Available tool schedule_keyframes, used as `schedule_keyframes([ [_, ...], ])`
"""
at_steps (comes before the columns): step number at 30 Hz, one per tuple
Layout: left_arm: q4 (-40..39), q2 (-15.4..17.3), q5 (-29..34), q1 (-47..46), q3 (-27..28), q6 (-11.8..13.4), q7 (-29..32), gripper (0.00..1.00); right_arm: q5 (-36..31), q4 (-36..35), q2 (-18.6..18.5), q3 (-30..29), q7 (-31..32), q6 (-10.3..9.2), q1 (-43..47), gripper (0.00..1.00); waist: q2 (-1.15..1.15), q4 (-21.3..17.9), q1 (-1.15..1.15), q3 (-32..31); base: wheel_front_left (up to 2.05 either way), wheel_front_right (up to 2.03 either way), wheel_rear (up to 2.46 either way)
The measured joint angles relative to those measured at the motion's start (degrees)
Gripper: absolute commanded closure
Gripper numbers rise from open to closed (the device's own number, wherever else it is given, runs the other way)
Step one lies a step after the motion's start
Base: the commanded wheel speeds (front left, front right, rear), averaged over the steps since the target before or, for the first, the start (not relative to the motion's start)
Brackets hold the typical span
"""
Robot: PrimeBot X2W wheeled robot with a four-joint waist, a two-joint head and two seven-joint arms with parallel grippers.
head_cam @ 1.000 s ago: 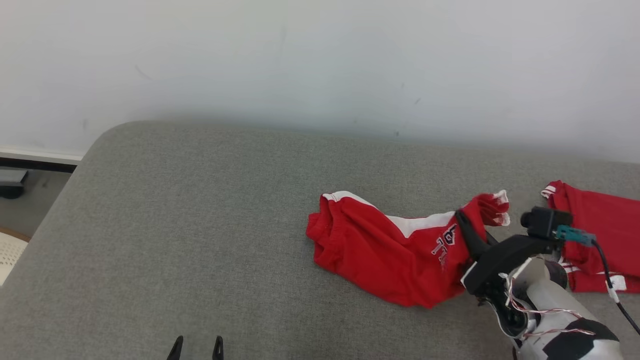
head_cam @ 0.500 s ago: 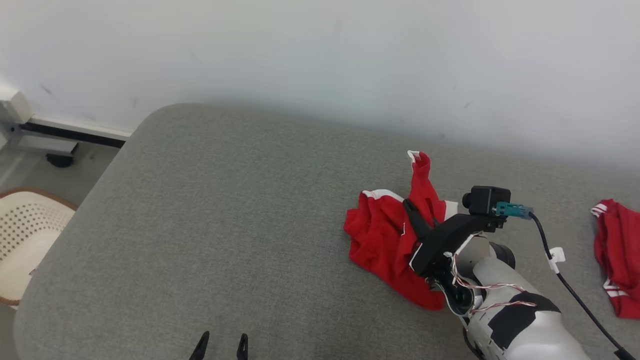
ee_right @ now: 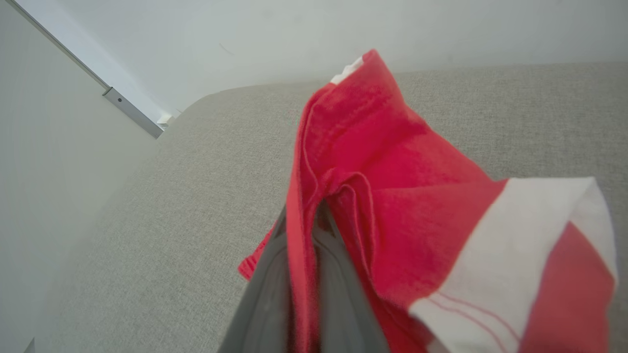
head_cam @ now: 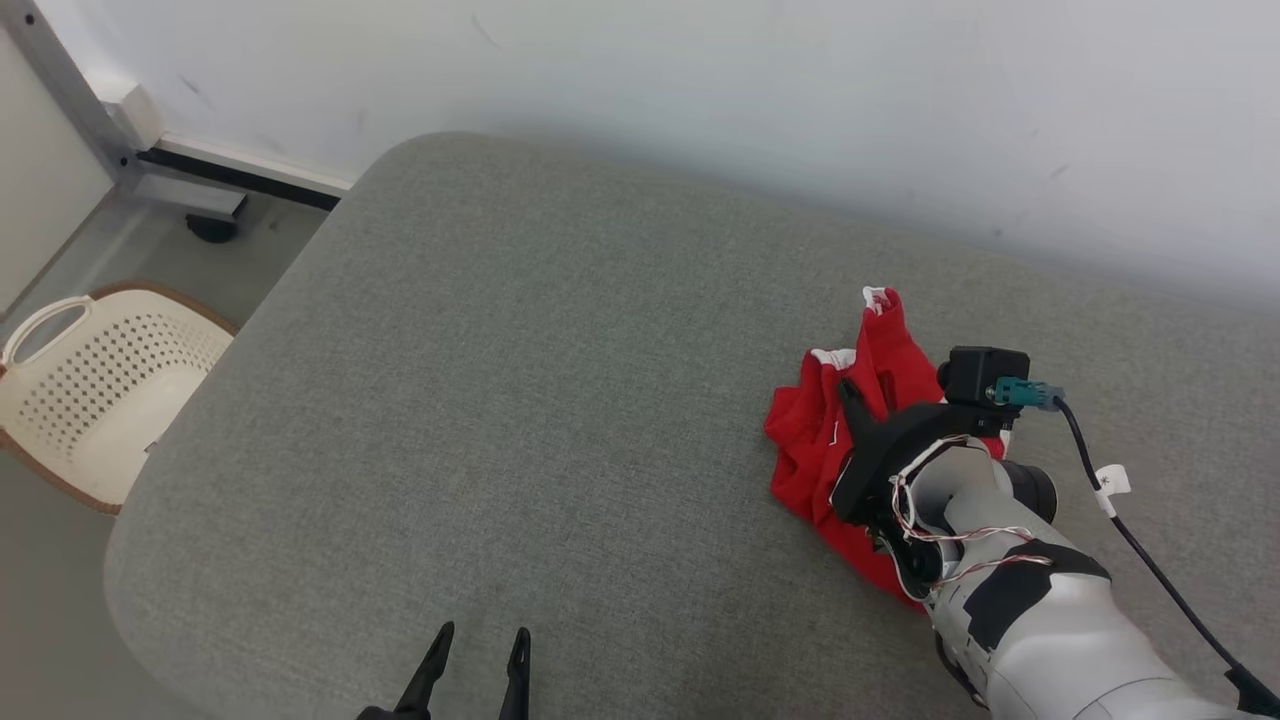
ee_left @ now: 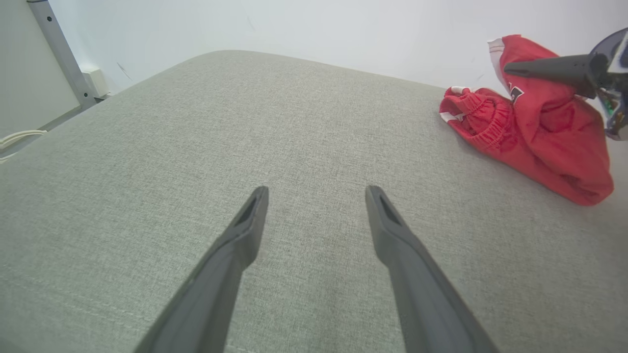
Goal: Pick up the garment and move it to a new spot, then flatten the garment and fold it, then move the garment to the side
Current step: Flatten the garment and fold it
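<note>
The grey padded surface spans most of the head view. The right forearm enters from the lower right corner and angles up and left. The red garment lies bunched at centre right with one end lifted. The right claw is clamped on that lifted fold. A white basket stands at the left edge. The left claw sits at bottom centre, spread wide and empty.

Home-like room: grey upholstered cushion, white wall, perforated laundry basket on floor.
</note>
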Motion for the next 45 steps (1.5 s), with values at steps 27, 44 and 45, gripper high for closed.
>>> schedule_keyframes([
  [27, 0.8, 0.0, -0.5, -0.4, 2.1, 0.8, 0.0, 0.00, -1.7, -8.1, -1.0, 4.2, -5.4, 0.01, 1.0, 0.00, 0.00, -2.3, 0.00, 0.0, 0.00, 0.00, 0.00],
  [44, -1.6, 0.0, 1.3, 2.4, 5.7, 0.6, 0.0, 0.00, -5.9, -24.5, -14.4, -8.7, -6.3, 0.00, 19.9, 0.00, 0.00, -6.4, 0.00, -2.0, 0.00, 0.00, 0.00],
  [45, -1.6, 0.0, 1.3, 2.4, 5.8, 0.6, 0.0, 0.00, -6.6, -24.9, -14.2, -9.3, -6.3, 0.00, 20.6, 0.00, 0.00, -6.5, 0.00, -2.0, 0.00, 0.00, 0.00],
])
